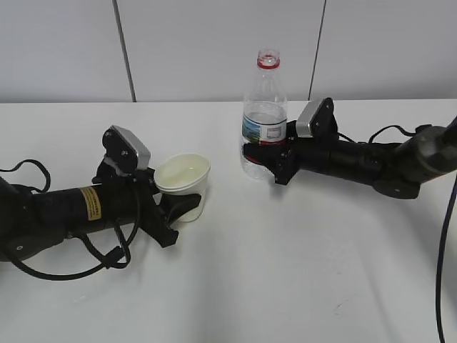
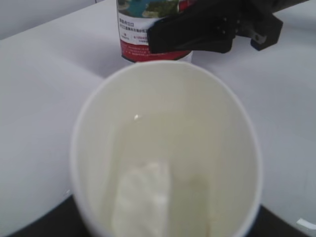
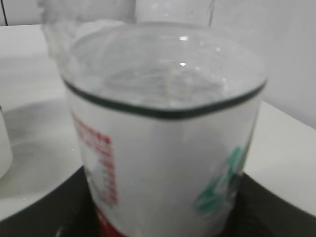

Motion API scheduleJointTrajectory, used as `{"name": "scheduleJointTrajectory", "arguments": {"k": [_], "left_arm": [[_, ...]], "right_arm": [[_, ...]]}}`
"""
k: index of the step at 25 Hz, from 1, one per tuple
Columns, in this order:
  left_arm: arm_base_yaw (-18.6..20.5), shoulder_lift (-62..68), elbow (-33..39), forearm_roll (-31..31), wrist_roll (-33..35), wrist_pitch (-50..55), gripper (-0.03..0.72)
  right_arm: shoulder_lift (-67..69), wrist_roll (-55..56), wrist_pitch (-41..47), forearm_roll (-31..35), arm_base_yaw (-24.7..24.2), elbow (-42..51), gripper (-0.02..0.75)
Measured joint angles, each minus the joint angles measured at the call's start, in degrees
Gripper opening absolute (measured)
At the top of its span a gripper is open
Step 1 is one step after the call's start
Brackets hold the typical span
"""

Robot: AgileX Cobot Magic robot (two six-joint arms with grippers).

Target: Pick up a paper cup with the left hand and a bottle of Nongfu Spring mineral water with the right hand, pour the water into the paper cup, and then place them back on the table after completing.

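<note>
The white paper cup (image 1: 183,180) sits left of centre on the white table (image 1: 285,271). My left gripper (image 1: 178,206), on the arm with the yellow label, is shut on the cup's lower wall. The cup fills the left wrist view (image 2: 168,148); I cannot tell whether it holds water. The uncapped Nongfu Spring bottle (image 1: 264,107) stands upright, with clear water (image 1: 263,118) reaching about the top of the label. My right gripper (image 1: 265,161) is shut on its lower body. The bottle fills the right wrist view (image 3: 163,148) and also shows in the left wrist view (image 2: 143,29).
Cup and bottle stand about a hand's width apart. The cup's edge shows at the left of the right wrist view (image 3: 4,148). Black cables (image 1: 71,268) trail from the left arm. A grey panelled wall (image 1: 214,43) runs behind the table.
</note>
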Motion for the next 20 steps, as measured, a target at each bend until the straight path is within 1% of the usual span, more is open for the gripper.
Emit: {"name": "scheduleJointTrajectory", "arguments": {"k": [4,7,8,10,11,14,16,18,20], "left_arm": [[0.0,0.0,0.0,0.0,0.0,1.0,0.349],[0.0,0.0,0.0,0.0,0.2,1.0,0.354],[0.0,0.0,0.0,0.0,0.2,1.0,0.364],[0.0,0.0,0.0,0.0,0.2,1.2,0.412],[0.0,0.0,0.0,-0.1,0.2,1.3,0.442],[0.0,0.0,-0.1,-0.2,0.3,1.2,0.507],[0.0,0.0,-0.1,0.3,0.3,1.9,0.522],[0.0,0.0,0.0,1.1,0.3,2.4,0.527],[0.1,-0.1,0.4,1.2,0.3,2.5,0.531]], "right_arm": [[1.3,-0.2,-1.5,2.3,0.0,0.0,0.4],[1.4,-0.4,-1.6,2.7,0.0,0.0,0.4],[1.4,-0.8,-1.7,2.8,0.0,0.0,0.4],[1.4,-1.5,-1.7,2.7,0.0,0.0,0.408],[1.4,-1.6,-1.7,2.7,0.0,0.0,0.426],[1.4,-1.8,-1.8,2.0,0.0,-0.1,0.51],[1.4,-1.9,-2.0,1.4,0.0,-0.1,0.566],[1.4,-1.9,-2.0,0.9,-0.2,-0.1,0.592],[1.4,-2.0,-2.2,-0.6,-0.6,-0.1,0.599]]}}
